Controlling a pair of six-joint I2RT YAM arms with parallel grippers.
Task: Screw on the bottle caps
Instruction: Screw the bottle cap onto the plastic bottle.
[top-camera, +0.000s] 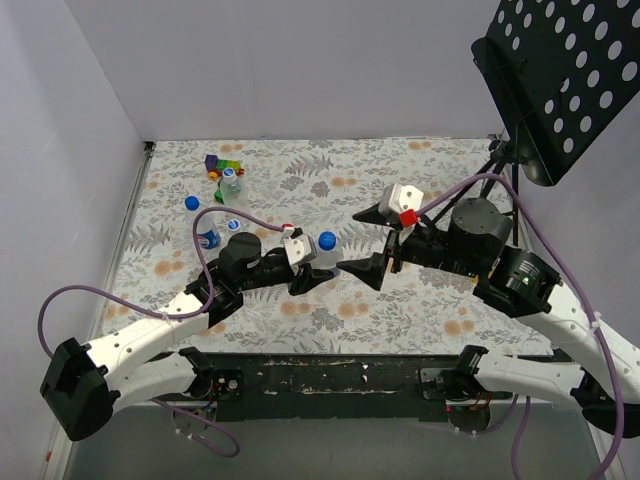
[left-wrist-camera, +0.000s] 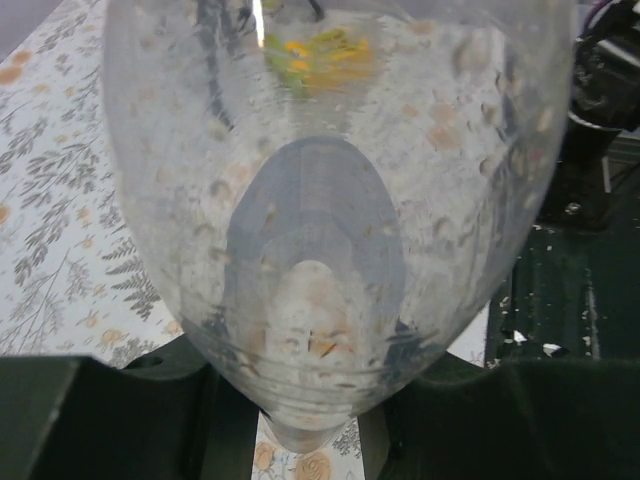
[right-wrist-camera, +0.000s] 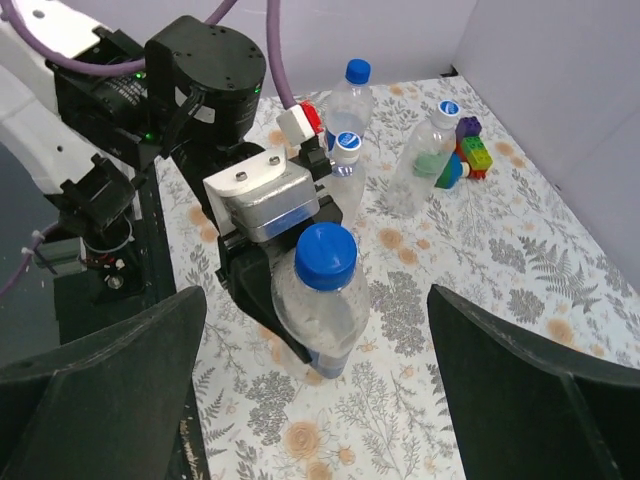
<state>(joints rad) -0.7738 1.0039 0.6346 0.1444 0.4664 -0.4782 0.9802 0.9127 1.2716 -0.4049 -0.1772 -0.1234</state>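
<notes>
far left on the floral-print tabletop (top-camera: 400, 310) we see a clear plastic bottle w/ a blue label (top-camera: 207, 236), upright, w/ a bright blue round cap (top-camera: 192, 203) on its neck. just right of it are two more, one of them further back by the multicoloured toy blocks (top-camera: 218, 165). one is an upright unlabelled bottle (right-wrist-camera: 345, 185) w/ a pale blue-rimmed cap (right-wrist-camera: 348, 142). the other is a tilted unlabelled bottle (right-wrist-camera: 425, 165) just beside the blocks, w/ a pale round cap (right-wrist-camera: 447, 108).

mid-table, the left gripper (top-camera: 310, 268) is clamped on the lower body of a fourth, crinkled clear bottle (right-wrist-camera: 318, 310). the left wrist view is filled by its wall, which sits btwn the fingers. the bottle is upright; we can't tell if its base touches the tabletop. a blue screw cap (right-wrist-camera: 326, 250) sits on its neck and looks level, not cocked.

right of that, the right gripper (top-camera: 366, 242) has its fingers spread wide w/ nothing btwn them. it is near the held bottle but not touching it or the cap, and the bottle is straight ahead in its wrist view.

progress, as we judge it: all four bottles show a cap on the neck, so placing seems done. we can't tell whether any is screwed tight. the held bottle is prob the one in work: the left arm braces it, and the right has yet to close on the cap & turn. the other three may be finished or only loosely capped; unclear.
</notes>
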